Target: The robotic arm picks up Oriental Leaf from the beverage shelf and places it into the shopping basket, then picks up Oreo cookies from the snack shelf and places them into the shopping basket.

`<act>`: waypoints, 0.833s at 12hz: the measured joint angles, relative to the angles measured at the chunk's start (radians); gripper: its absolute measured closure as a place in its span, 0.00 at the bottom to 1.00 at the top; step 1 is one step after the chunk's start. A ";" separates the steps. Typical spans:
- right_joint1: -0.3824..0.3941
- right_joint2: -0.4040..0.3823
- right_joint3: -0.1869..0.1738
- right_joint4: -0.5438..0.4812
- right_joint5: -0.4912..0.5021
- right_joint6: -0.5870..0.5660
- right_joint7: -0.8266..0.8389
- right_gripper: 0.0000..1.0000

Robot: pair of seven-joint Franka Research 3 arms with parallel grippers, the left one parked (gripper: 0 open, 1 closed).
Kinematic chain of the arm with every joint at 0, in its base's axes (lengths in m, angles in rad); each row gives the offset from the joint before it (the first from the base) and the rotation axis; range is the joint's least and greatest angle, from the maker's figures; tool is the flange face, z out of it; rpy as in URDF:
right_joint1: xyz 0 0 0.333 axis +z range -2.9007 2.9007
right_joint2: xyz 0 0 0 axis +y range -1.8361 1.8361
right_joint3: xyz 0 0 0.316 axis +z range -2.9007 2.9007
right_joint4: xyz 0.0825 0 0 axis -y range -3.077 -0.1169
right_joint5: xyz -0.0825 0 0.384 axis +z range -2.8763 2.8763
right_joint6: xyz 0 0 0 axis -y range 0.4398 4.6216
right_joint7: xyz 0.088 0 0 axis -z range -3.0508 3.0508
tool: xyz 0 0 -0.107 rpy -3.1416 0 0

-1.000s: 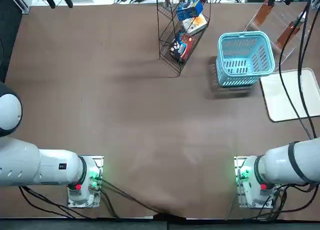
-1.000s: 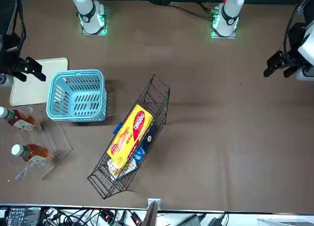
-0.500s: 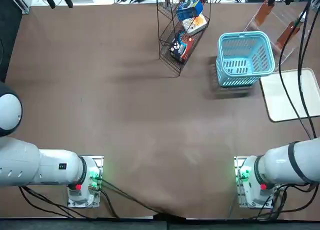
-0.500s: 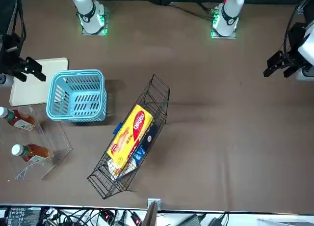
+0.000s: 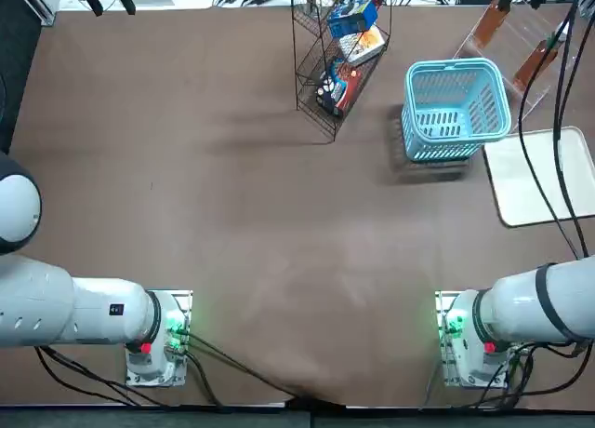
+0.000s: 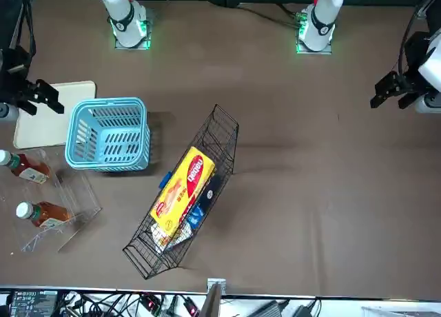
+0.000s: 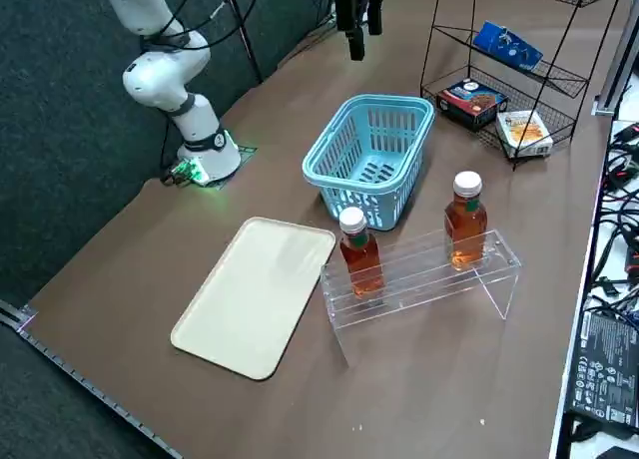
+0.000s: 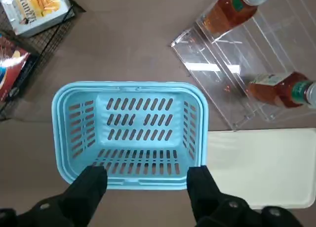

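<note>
Blue basket below right gripper, fingers apart; bottles beyond, on acrylic stand.

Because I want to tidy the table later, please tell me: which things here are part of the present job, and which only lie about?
For the job:
- right gripper, open above the table
- two tea bottles
- clear stand
- blue basket
- wire rack
- blue pack

Lying about:
- cream tray
- yellow pack
- white box
</note>
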 joint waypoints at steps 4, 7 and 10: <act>-0.018 0.004 -0.008 0.000 -0.001 0.000 -0.138 0.00; -0.062 0.017 -0.015 0.005 -0.002 0.008 -0.289 0.00; -0.115 0.047 -0.017 0.035 -0.012 0.017 -0.440 0.00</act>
